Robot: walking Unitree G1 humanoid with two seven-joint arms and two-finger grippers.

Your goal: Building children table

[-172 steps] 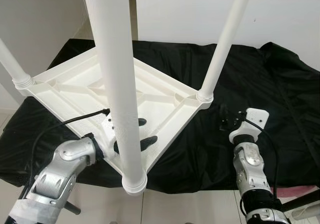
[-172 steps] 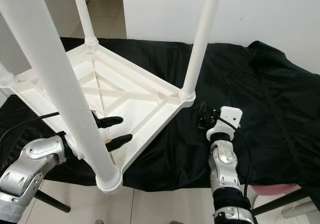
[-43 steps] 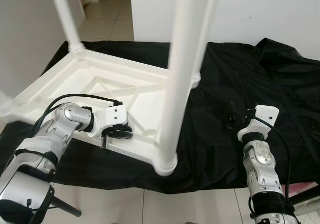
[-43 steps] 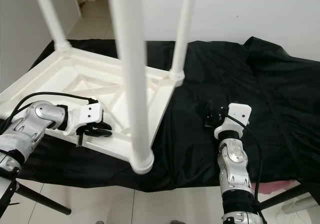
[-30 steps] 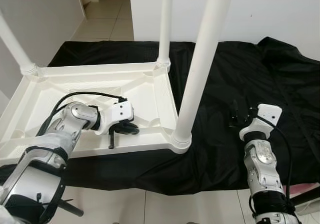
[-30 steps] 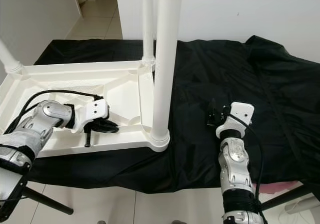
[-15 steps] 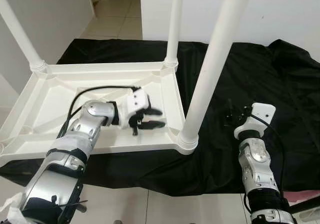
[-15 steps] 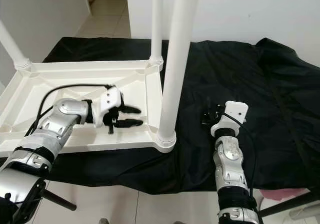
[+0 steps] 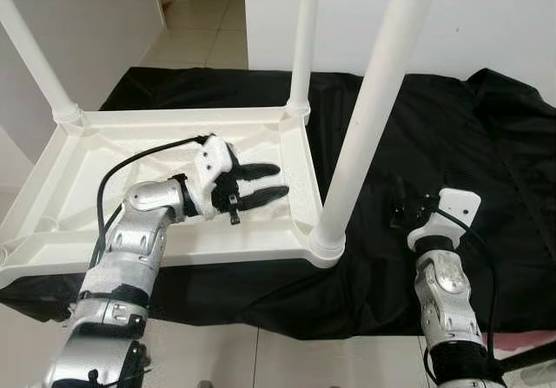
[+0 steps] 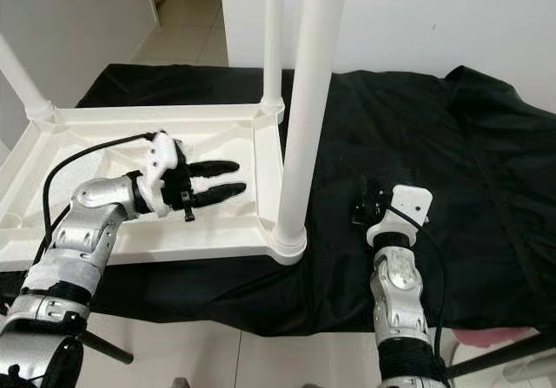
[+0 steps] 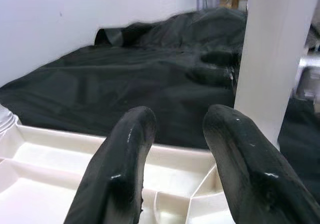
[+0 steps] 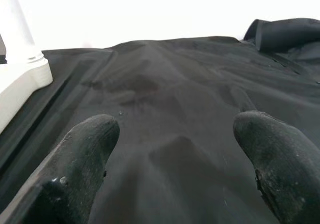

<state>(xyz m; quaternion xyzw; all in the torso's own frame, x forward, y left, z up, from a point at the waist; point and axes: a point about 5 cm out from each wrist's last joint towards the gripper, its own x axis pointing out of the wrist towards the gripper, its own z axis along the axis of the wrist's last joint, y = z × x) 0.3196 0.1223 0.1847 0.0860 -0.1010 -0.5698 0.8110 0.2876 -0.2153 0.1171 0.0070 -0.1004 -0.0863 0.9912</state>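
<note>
A white plastic children's table lies upside down on a black cloth, its ribbed underside facing up. Three of its legs stand up: the near right leg, the far right leg and the far left leg. My left gripper hovers open just above the underside, pointing toward the near right leg, with nothing between its fingers. To the right of the table, my right gripper is open and empty low over the black cloth.
The cloth-covered surface ends at a front edge, with tiled floor below. A white wall stands behind, and a doorway opens at the far left. The cloth bunches up at the back right.
The table has swung round from skewed to square with the front edge. My left gripper has risen a little and now points inward over the underside. The right arm has hardly moved.
</note>
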